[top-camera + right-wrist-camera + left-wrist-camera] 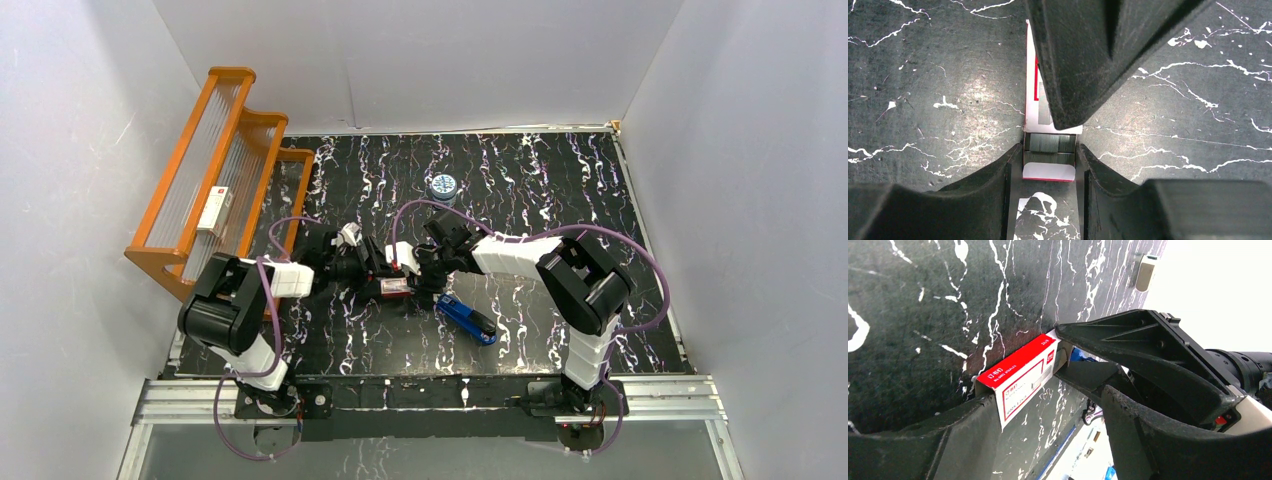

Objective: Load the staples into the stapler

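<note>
Orange rack (228,76) is standing at the table's (560,180) left edge, carrying a white box (214,210). Right of it, at mid-table, the left gripper (1051,392) is part open at the left end of the staples (1018,385). The right gripper (1048,150) is pinching the protruding tray (1049,143) of silvery strips. The stapler (466,319) is lying just right, apart from both.

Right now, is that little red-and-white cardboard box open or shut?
Open. The small red-and-white cardboard box has its pale tray slid partly out, silvery staples showing.
</note>
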Motion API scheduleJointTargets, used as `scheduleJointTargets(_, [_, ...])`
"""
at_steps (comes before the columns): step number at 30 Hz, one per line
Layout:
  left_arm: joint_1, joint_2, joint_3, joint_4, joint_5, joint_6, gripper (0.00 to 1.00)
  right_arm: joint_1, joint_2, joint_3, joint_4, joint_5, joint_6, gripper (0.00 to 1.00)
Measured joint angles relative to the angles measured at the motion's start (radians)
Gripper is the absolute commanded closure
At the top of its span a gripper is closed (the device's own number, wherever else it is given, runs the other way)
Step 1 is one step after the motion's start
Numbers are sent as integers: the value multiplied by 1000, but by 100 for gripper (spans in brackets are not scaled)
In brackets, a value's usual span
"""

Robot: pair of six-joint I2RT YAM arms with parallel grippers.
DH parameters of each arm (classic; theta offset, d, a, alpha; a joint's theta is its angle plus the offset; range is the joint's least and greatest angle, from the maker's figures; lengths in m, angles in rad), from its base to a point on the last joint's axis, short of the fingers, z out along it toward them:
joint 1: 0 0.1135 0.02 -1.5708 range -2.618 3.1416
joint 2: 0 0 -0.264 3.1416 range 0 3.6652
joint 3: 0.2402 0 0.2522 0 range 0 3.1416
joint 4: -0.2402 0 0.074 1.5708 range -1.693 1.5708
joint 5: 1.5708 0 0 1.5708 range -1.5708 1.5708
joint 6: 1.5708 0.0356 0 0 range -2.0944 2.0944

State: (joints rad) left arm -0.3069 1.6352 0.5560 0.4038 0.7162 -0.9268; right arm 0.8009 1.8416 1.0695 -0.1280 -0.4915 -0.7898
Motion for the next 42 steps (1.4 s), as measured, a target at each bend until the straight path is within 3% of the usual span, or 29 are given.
scheduleJointTargets(7, [23, -51, -58, 16, -3, -8, 34, 4, 0, 0, 3, 7, -3, 60])
scheduleJointTargets(13, [37, -80, -75, -24, -31, 1, 56, 5, 0, 0, 3, 11, -6, 60])
scheduleJointTargets(21, [57, -83, -79, -72, -60, 28, 76, -5, -1, 18, -40, 21, -34, 59])
scheduleJointTargets(27, [61, -83, -83, -88, -82, 42, 79, -23, -1, 29, -81, 25, -51, 59])
scheduleJointTargets(33, [63, -83, -85, -47, -75, 31, 69, -23, -1, 29, -82, 24, -53, 59])
scheduleJointTargets(42, [63, 11, -85, 95, -32, -20, 84, -23, -1, 29, -82, 25, -52, 59])
